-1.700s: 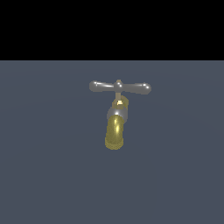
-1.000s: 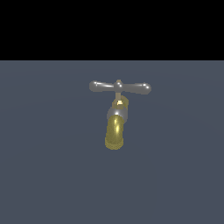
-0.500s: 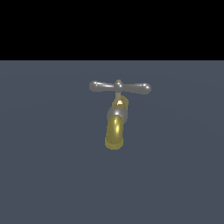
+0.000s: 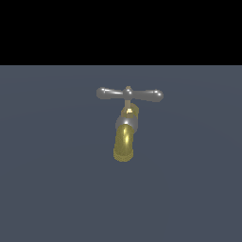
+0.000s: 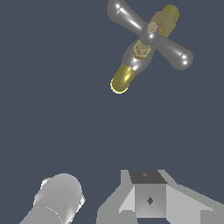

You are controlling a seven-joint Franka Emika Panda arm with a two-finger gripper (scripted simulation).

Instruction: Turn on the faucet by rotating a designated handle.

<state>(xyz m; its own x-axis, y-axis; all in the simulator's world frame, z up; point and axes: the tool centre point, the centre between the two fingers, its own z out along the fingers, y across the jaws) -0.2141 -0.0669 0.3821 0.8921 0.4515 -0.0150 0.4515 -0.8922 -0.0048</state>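
The faucet [image 4: 125,137] stands on the grey floor in the exterior view, its yellow-brass spout curving toward the camera under a grey collar. Across its top lies the handle [image 4: 130,93], a slim grey crossbar whose two bulb-ended arms point to the exterior view's left and right. From the wrist view, the faucet [image 5: 122,80] and handle [image 5: 151,33] are seen from above, a good distance off. Only a grey blocky part of my gripper [image 5: 148,199] shows at that picture's edge, far from the handle. Its fingers are not clear. No arm appears in the exterior view.
A pale grey cylinder of the arm [image 5: 57,201] sits beside the gripper body in the wrist view. The flat blue-grey floor [image 4: 56,189] spreads around the faucet, with black background beyond its far edge.
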